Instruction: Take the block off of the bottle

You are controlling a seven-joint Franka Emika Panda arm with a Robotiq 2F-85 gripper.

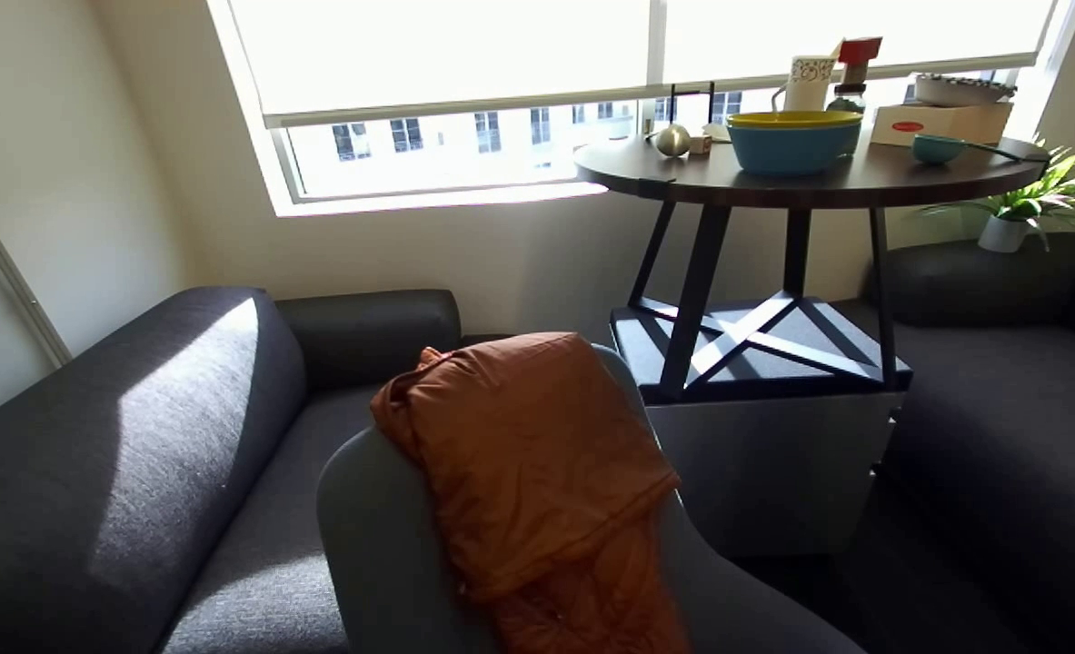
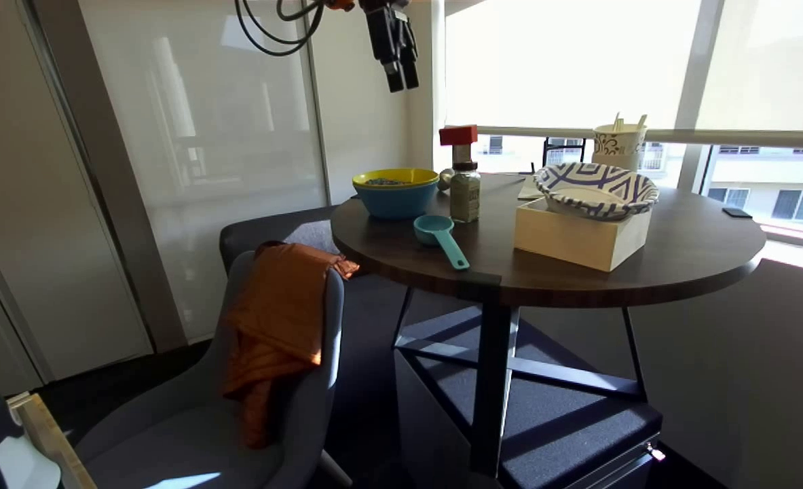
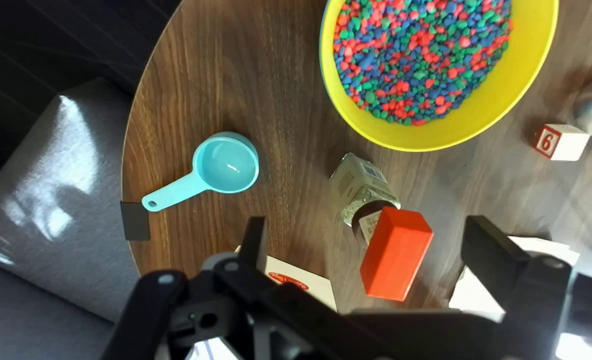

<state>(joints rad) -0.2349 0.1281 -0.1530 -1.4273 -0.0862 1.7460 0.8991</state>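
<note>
The red block [image 3: 398, 255] rests crosswise on a small wooden block [image 3: 370, 226], which sits on the dark lid of a glass bottle [image 3: 363, 187] of green herbs. The bottle stands upright on the round table. The stack shows in both exterior views: red block [image 1: 860, 50] [image 2: 458, 135], wooden block [image 2: 464, 153] and bottle [image 2: 465, 195]. My gripper [image 2: 403, 78] is above and to one side of the stack in an exterior view. In the wrist view my gripper [image 3: 366, 222] is open, with the red block showing between its fingers, untouched.
A yellow bowl [image 3: 518, 100] of coloured pebbles, nested in a blue bowl [image 2: 394, 202], stands close to the bottle. A teal scoop [image 3: 228, 165], a numbered cube [image 3: 561, 142], a metal ball [image 1: 672, 140], a box [image 2: 564, 234] with patterned bowls [image 2: 594, 190] and a paper cup [image 2: 618, 146] share the table.
</note>
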